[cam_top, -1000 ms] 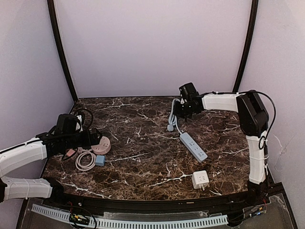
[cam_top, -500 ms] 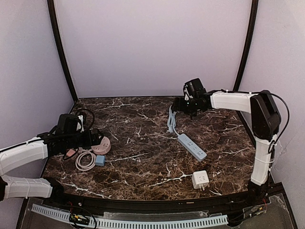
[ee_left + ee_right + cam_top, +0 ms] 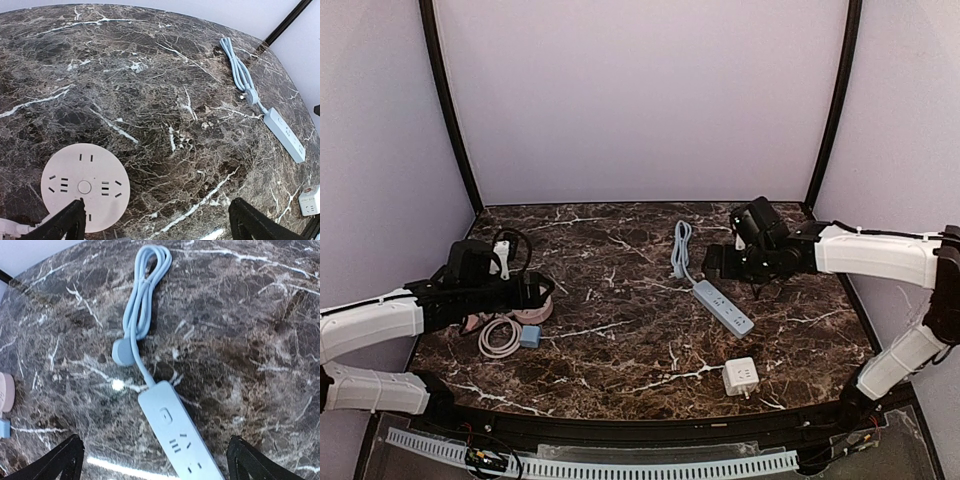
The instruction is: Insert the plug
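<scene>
The plug (image 3: 121, 351) is seen lying flat on the marble table (image 3: 620, 250), at the end of its folded blue cable (image 3: 145, 290) and near the far end of the blue power strip (image 3: 180, 440) to which the cable is joined. It is gripped by nothing. The right gripper (image 3: 155, 460) is held above the switch end of the strip, its jaws spread wide with only the strip and tabletop between them; nothing is grasped, and no contact with plug or cable is shown. In the overhead view the right arm is stretched in from the right side of the table. The left gripper (image 3: 157, 217) is likewise opened fully and empty, hung over the round socket (image 3: 85, 187) at the left of the table. One jaw tip is seen overlapping that socket's near rim, though whether it is touched cannot be told. A coiled white cable (image 3: 500, 337) and a small blue block (image 3: 530, 336) are laid just beside the round socket, and a white cube adapter (image 3: 741, 376) is set near the front edge — well apart from the plug.
</scene>
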`<state>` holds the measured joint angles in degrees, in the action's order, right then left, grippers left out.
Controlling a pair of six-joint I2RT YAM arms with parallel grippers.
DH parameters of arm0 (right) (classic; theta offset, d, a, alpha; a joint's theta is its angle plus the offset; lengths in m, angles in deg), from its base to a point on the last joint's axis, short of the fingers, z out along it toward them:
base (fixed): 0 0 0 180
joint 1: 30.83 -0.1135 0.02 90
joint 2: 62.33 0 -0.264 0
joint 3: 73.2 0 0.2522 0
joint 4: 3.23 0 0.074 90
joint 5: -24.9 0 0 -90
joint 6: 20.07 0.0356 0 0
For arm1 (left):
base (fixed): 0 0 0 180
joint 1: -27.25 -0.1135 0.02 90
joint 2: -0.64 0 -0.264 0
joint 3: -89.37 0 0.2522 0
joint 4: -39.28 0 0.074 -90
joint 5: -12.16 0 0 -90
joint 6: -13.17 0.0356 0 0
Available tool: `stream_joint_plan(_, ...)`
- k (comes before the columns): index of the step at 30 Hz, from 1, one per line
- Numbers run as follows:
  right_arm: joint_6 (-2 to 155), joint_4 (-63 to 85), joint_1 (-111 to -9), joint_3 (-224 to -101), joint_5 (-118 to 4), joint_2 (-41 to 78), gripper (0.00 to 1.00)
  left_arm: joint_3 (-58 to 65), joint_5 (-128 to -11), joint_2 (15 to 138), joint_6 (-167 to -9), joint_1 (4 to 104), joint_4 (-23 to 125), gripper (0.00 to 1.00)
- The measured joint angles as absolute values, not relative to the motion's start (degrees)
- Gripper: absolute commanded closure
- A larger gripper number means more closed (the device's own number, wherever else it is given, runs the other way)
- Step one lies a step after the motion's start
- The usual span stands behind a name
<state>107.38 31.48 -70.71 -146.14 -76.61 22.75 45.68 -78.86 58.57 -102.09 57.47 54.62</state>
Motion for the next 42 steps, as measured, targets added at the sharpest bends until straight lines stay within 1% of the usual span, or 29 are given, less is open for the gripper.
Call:
stream_joint_plan(7,109.6,37.2,-75.1,-141.6,-78.2,16.6,0.01,45.7,-78.7,60.0,-101.2,61.0,53.9,0.0)
stream_joint_plan(12,109.2,40.5,-79.8,-140.7,-78.6,14.1,0.02,45.7,-78.7,60.6,-100.8,63.0,53.3,0.0)
stream_joint_plan(22,113.1,51.5,-83.5,-136.6,-73.8,11.0,0.04,43.2,-79.1,63.6,-100.7,67.4,52.3,0.0)
stream_joint_plan(30,117.4,57.2,-88.9,-133.4,-69.8,9.9,0.05,41.4,-80.5,64.7,-100.9,69.3,53.0,0.0)
stream_joint_plan(36,119.2,59.0,-93.1,-133.1,-68.8,12.6,0.07,40.8,-81.5,64.8,-101.1,69.4,53.6,0.0)
stream_joint_plan(38,119.9,59.6,-94.5,-133.1,-68.8,13.4,0.11,40.8,-81.7,64.8,-101.1,69.4,53.9,0.0)
stream_joint_plan(42,121.2,60.7,-96.0,-133.1,-69.2,14.0,0.15,40.8,-81.8,65.1,-101.1,69.4,54.1,0.0)
